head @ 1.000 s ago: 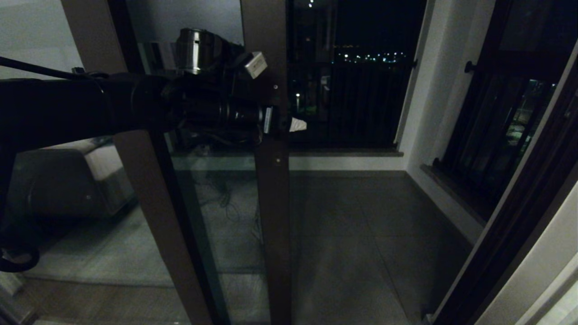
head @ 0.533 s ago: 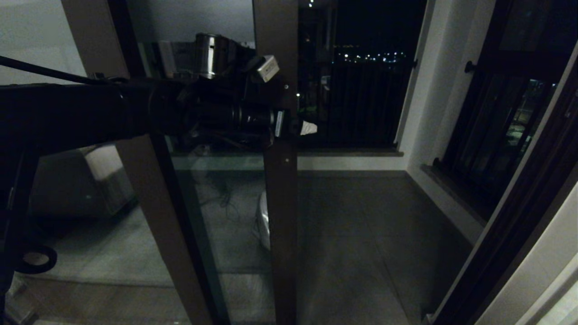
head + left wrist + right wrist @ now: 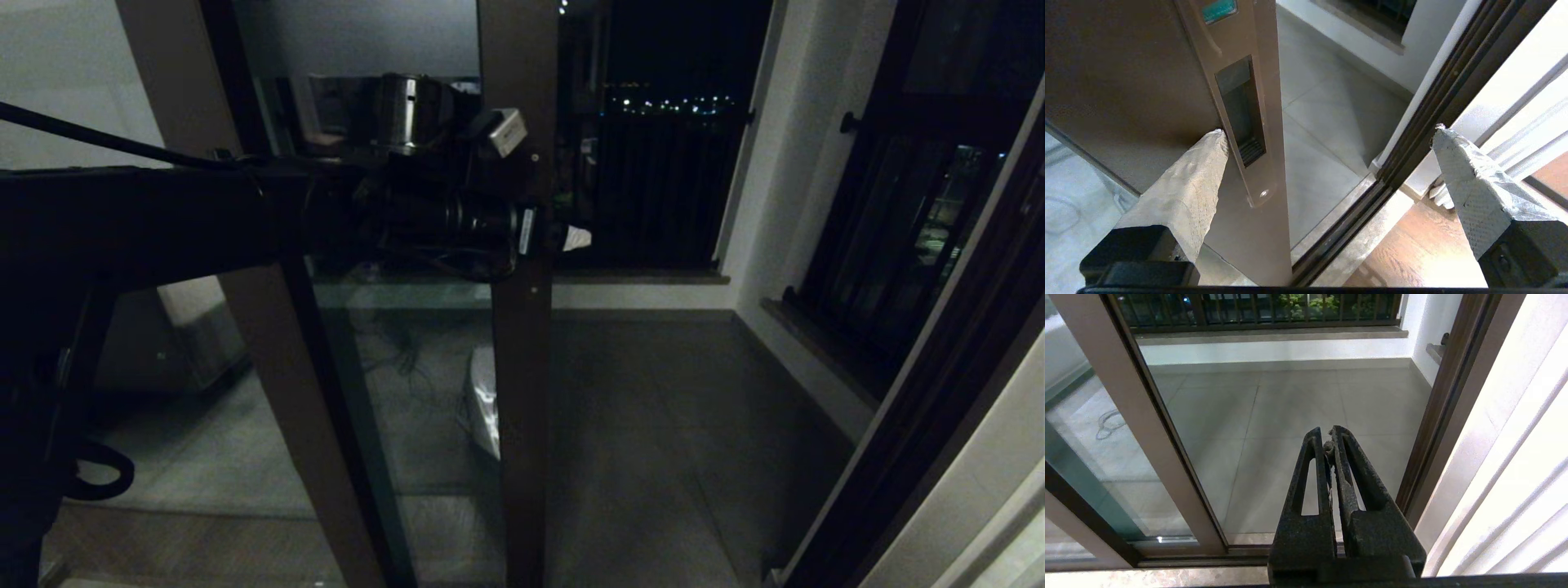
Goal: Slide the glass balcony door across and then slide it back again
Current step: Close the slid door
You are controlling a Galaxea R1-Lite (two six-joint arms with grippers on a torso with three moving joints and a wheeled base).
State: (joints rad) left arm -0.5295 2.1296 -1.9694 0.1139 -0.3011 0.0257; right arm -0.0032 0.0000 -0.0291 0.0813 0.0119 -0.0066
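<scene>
No writing can be read; a small green label [image 3: 1220,10] sits on the stile above the handle [image 3: 1241,112], its print too small to tell. The room is dim, with a grey tiled balcony floor [image 3: 653,425], white walls and black railing [image 3: 653,188] against night lights. The door [image 3: 522,367] stands upright, its long axis vertical, its stile about mid-opening in the head view, the gap to its right. The left claw [image 3: 1327,134] is spread wide, one fingertip [image 3: 1208,151] pressed against the stile beside the handle, the other in the open gap. The right claw [image 3: 1329,447] is pinched together, empty, low before the opening.
</scene>
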